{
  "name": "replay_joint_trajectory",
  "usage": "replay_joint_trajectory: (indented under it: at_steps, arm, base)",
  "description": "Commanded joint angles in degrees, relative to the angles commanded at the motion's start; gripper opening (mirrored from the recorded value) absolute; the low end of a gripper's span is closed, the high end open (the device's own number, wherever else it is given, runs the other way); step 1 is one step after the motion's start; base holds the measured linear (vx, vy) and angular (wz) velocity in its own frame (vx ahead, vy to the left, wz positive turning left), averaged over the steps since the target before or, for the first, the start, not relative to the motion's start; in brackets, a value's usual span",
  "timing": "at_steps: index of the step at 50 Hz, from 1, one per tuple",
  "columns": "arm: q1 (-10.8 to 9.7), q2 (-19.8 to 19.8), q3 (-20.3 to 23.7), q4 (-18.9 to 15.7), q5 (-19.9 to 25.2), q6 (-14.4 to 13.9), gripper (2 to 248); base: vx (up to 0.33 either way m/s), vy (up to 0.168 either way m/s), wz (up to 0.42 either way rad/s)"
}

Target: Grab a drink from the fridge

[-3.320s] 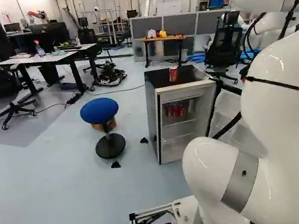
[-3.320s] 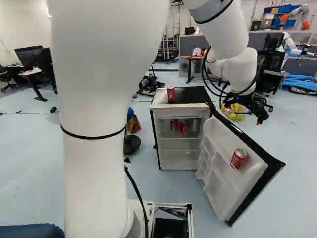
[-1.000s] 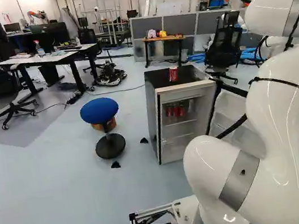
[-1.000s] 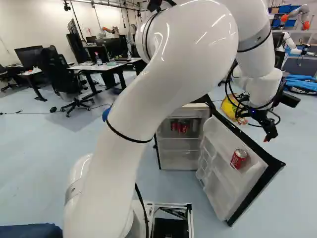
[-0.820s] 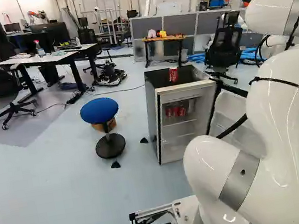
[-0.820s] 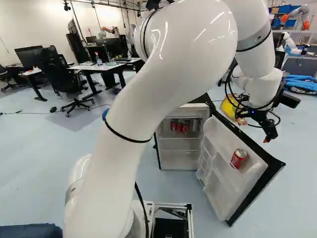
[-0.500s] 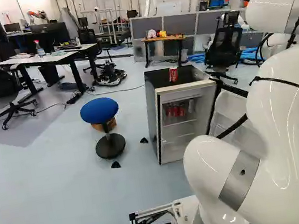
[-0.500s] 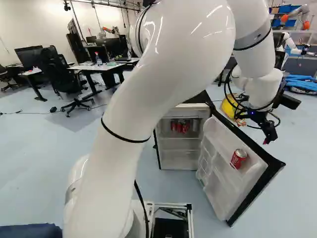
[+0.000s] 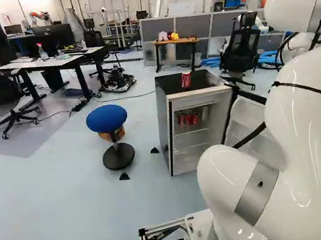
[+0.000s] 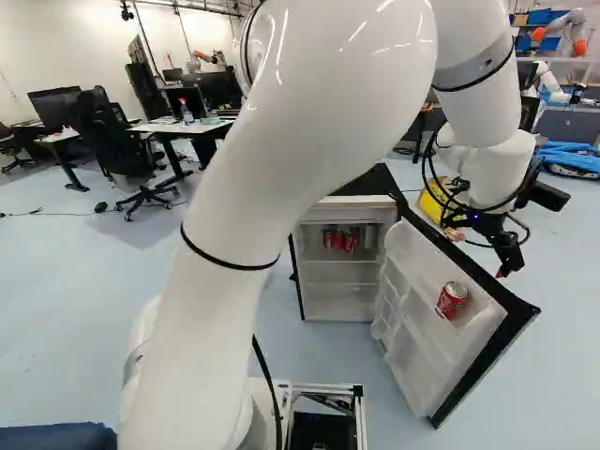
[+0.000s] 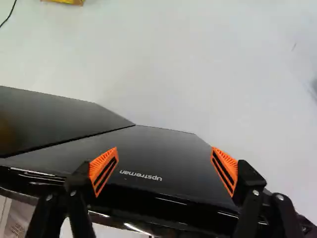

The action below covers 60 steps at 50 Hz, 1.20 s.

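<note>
In the right base view my gripper (image 10: 507, 264) hangs just beyond the open fridge door (image 10: 506, 300), on its outer side. The wrist view has the gripper (image 11: 164, 170) open, its orange-padded fingers wide apart over the door's black outer face (image 11: 163, 153), with nothing gripped. A red can (image 10: 452, 299) lies tilted on the door's inner shelf. Several cans (image 10: 339, 239) stand on the upper shelf inside the fridge (image 9: 199, 150). Another red can (image 9: 186, 79) stands on its top; my arm hides that one in the right base view.
A blue stool (image 9: 106, 118) stands beside the fridge in the left base view. A yellow bag (image 10: 433, 201) lies on the floor behind the door. Desks and office chairs (image 9: 241, 51) are farther back. Another robot (image 10: 567, 28) is at the far right of the right base view.
Since the earliest frames my arm has bent over and the gripper has come lower and slightly right in the right base view. Lately it has shifted only slightly. Base, fridge and cans have stayed put.
</note>
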<state>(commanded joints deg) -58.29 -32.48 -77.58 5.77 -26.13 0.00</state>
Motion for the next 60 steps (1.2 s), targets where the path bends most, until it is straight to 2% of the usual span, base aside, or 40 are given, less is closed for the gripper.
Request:
replay_joint_trajectory:
  at_steps: [60]
  arm:
    - [-1.28,8.0,11.18,0.0,0.0,0.0,247]
  base:
    - [0.0,0.0,0.0]
